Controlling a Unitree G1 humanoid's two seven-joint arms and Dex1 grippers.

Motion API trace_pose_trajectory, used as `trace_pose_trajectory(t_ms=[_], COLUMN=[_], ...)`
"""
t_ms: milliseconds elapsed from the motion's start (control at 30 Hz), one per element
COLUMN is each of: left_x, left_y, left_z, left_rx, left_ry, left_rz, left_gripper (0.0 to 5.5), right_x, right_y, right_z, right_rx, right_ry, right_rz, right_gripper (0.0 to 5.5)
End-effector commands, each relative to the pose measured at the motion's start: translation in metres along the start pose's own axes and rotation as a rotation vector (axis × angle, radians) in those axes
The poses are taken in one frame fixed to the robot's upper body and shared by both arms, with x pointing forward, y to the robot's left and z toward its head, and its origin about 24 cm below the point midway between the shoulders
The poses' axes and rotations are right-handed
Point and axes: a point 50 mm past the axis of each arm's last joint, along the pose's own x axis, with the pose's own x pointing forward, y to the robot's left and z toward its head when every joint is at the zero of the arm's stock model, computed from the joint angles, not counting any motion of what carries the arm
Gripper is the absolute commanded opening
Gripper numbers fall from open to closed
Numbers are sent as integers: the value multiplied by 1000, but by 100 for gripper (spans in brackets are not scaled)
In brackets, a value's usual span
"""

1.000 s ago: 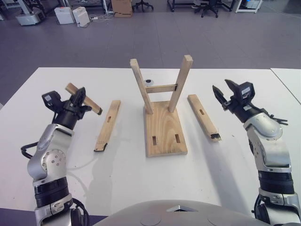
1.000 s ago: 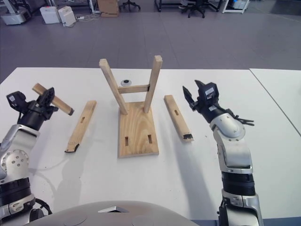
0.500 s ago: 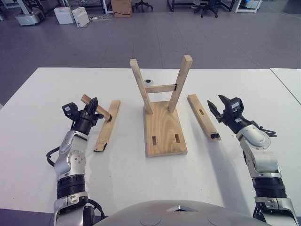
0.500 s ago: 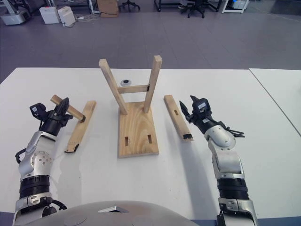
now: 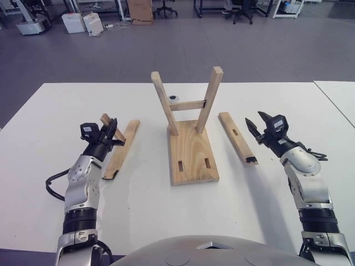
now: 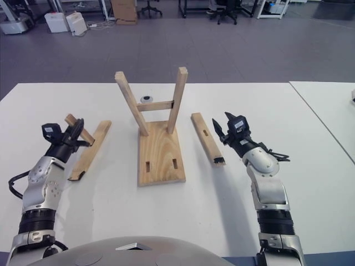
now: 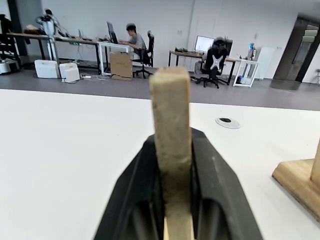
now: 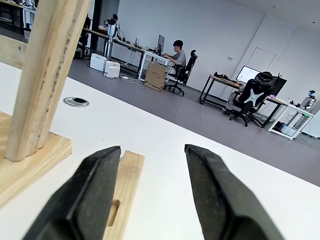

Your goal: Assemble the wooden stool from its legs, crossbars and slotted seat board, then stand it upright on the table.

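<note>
While the seat board (image 5: pixel 191 158) lies flat in the middle of the white table (image 5: pixel 50 111), two legs stand up from its far end. The left-hand leg (image 5: pixel 165 103) leans outward and the right-hand leg (image 5: pixel 208 100) is nearer upright. A short crossbar (image 5: pixel 188 105) joins them partway up. Two slots near the board's closer end are unfilled.

The left gripper (image 5: pixel 112 132) is low over the table to the left of the board, fingers clenched on a short wooden bar (image 7: pixel 171 130). One end of the bar sticks out past the fingertips. Just beside it a loose slotted leg (image 5: pixel 122 148) lies flat; whether the bar touches it cannot be told.

To the right of the board another loose slotted leg (image 5: pixel 237 137) lies flat. The right gripper (image 5: pixel 254 119) is just beside that leg, fingers (image 8: pixel 95 195) spread apart and grasping nothing.

A small round grommet (image 5: pixel 174 98) sits in the table behind the standing legs.
</note>
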Motion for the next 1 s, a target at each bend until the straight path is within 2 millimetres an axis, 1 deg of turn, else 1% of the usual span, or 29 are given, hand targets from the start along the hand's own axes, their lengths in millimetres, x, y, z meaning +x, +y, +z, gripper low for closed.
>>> trace_pose_trajectory(t_ms=[33, 100, 167, 200, 233, 267, 300, 333, 367, 400, 467, 500, 567, 633, 700, 767, 833, 867, 967, 1000], left_x=[-83, -92, -81, -66, -45, -25, -12, -6, -2, -1, -3, -6, -15, -28, -41, -47, -50, -50, -54, -55], left_y=[4, 1, 0, 0, -2, -6, -11, -14, -15, -16, -17, -17, -17, -22, -18, -13, -9, -6, -5, -5], left_z=[-117, -127, -115, -96, -67, -32, -3, 16, 29, 38, 51, 54, 49, 33, 15, 3, -7, -10, -20, -23], left_rx=[-81, -70, -72, -64, -97, -102, -93, -84, -42, -21, 10, 34, 74, 67, 111, 155, 217, 244, 247, 227], left_ry=[623, 667, 583, 492, 354, 221, 124, 74, 62, 67, 95, 131, 241, 390, 519, 605, 661, 668, 683, 685], left_rz=[74, 44, 8, -5, -10, -46, -84, -112, -137, -147, -156, -158, -150, -169, -131, -98, -77, -61, -49, -48], left_gripper=[40, 40, 40, 40, 40, 40, 40, 76, 89, 100, 139, 155, 187, 217, 256, 296, 348, 361, 361, 348], right_x=[-2, -1, 0, 1, 1, 0, 0, 0, 0, 0, 1, 1, 1, 0, 0, -1, 0, 1, 1, 1], right_y=[-8, -12, -13, -12, -10, -9, -8, -8, -8, -7, -6, -6, -3, -1, 1, 3, 6, 7, 7, 7], right_z=[2, 4, 6, 7, 7, 6, 6, 5, 4, 4, 3, 2, 0, -2, -3, -4, -4, -4, -4, -4], right_rx=[-80, -95, -95, -94, -98, -102, -104, -104, -103, -101, -98, -94, -89, -81, -71, -68, -70, -71, -74, -75], right_ry=[14, 11, 3, -1, -2, -1, 0, 1, 2, 3, 2, 2, 5, 9, 13, 19, 21, 22, 25, 26], right_rz=[23, 20, 15, 20, 26, 29, 29, 28, 27, 28, 31, 31, 31, 30, 44, 55, 69, 76, 87, 88], right_gripper=[238, 238, 238, 238, 238, 238, 238, 238, 238, 238, 238, 238, 238, 238, 238, 238, 238, 238, 238, 238])
